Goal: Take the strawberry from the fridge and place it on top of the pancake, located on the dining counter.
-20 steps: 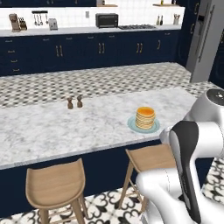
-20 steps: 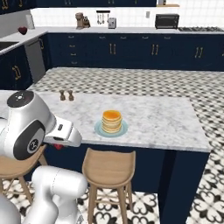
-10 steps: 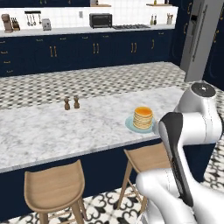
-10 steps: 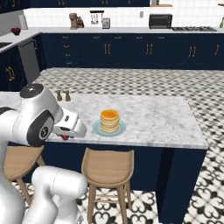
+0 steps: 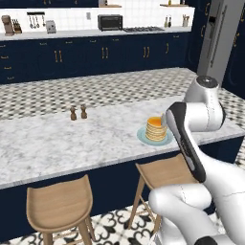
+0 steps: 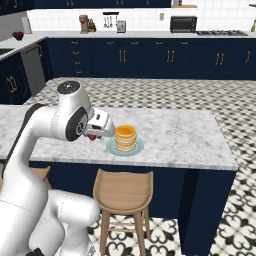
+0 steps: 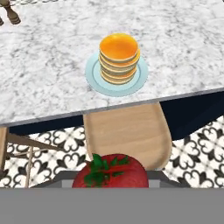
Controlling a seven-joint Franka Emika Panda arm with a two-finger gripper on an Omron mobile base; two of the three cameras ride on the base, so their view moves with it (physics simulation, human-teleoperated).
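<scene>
The fingers (image 6: 93, 136) hold the strawberry (image 7: 110, 171), seemingly just left of the pancake (image 6: 125, 138) stack on its plate (image 7: 94, 76) on the marble bench (image 6: 180, 140).

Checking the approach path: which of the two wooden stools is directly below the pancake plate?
The right-hand squarish wooden stool, tucked under the white marble dining counter below the light-blue plate; the other wooden stool stands further left.

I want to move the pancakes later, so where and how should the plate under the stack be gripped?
Grip the light-blue plate by its bare rim, coming from the stool side of the dining counter. The pancake stack covers the middle, so only the low, thin rim is free; a pinch there would probably need a shallow angle.
</scene>
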